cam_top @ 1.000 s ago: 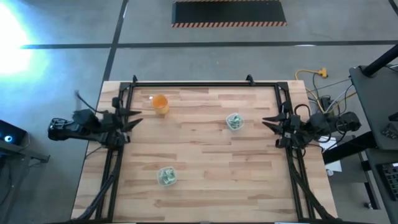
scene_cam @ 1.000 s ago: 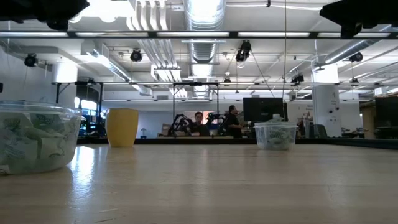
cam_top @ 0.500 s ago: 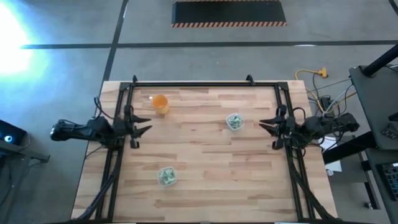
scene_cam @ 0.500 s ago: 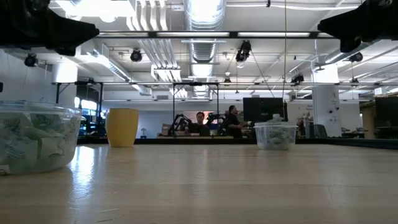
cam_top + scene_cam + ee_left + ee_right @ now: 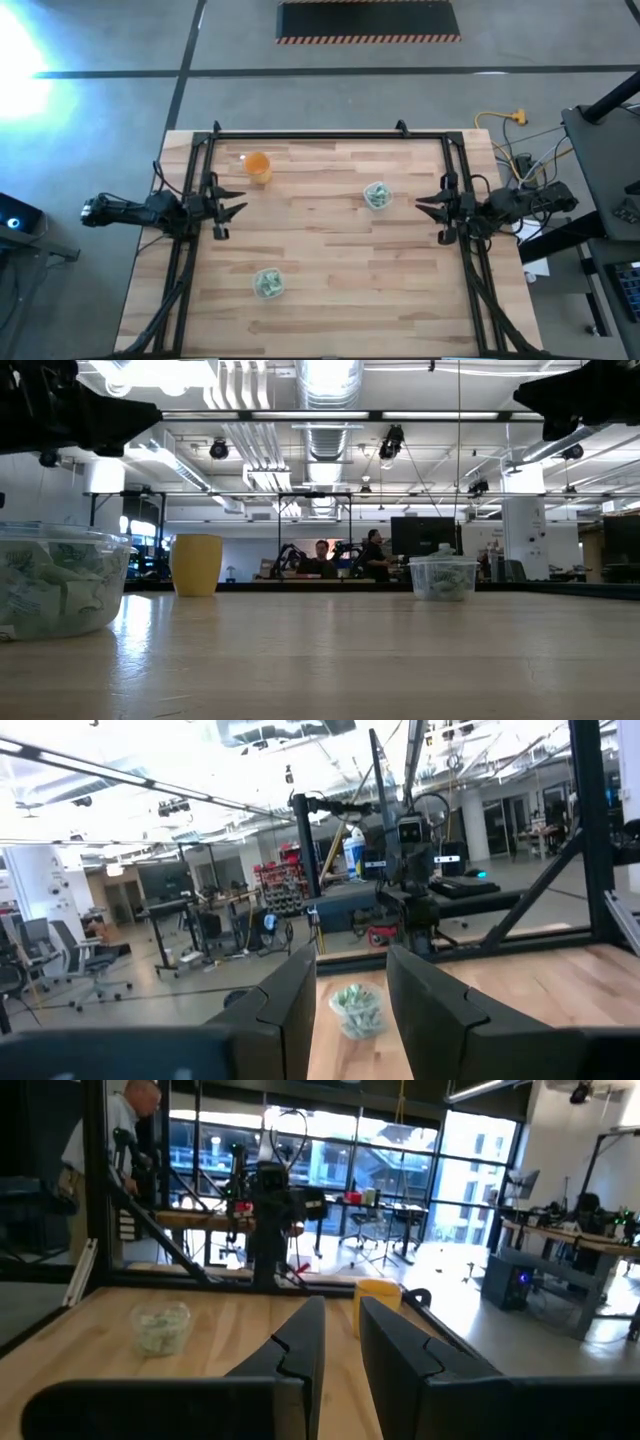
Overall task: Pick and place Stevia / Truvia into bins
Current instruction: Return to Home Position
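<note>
Workshop tabletop (image 5: 330,250), high view: left hand (image 5: 236,204) and right hand (image 5: 425,203) are hovering at opposite edges, both released; sachets (image 5: 377,196) are lying inside both bins (image 5: 256,284).
Low view: sachets are filling the near bin (image 5: 60,536).
Wrist views: each hand is facing one bin.
Risk: a low-swinging arm could be toppling a light bin, spilling sachets.
</note>
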Motion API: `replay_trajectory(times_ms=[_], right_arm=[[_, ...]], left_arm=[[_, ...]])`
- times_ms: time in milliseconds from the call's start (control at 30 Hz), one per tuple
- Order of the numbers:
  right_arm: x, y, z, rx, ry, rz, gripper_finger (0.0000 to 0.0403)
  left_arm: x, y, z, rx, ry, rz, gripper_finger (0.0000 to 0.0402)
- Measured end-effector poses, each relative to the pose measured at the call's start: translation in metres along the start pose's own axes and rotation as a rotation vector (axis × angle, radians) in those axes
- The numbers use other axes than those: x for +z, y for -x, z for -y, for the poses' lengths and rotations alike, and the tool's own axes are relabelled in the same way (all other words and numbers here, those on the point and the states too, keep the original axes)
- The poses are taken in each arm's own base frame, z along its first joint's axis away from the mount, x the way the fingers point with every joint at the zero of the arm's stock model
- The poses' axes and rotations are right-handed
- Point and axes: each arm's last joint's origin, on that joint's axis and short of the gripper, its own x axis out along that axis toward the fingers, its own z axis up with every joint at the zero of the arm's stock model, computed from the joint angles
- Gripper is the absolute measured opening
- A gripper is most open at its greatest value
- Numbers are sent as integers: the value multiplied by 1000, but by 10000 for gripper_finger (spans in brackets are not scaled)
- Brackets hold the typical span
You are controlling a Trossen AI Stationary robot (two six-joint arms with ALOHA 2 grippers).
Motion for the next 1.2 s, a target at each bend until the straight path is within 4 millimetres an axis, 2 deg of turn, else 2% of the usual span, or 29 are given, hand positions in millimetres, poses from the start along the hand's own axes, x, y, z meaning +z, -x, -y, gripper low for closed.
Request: replay_trajectory(times_ms=[300,400,667,867,1200], right_arm=[[-25,-4,-5,-9,-21,-22,57],[-35,-6,-6,-29,-21,19,57],[-32,-7,-6,172,-4,16,57],[-39,-8,-2,147,-34,-52,57],[-41,-10,6,151,-28,-59,57]], left_arm=[[-3,0,1,-8,-6,-26,109],[-3,0,1,-9,-5,-27,109],[-3,0,1,-8,-3,-23,109],[-3,0,1,-7,9,-26,109],[-4,0,1,-9,17,-37,109]])
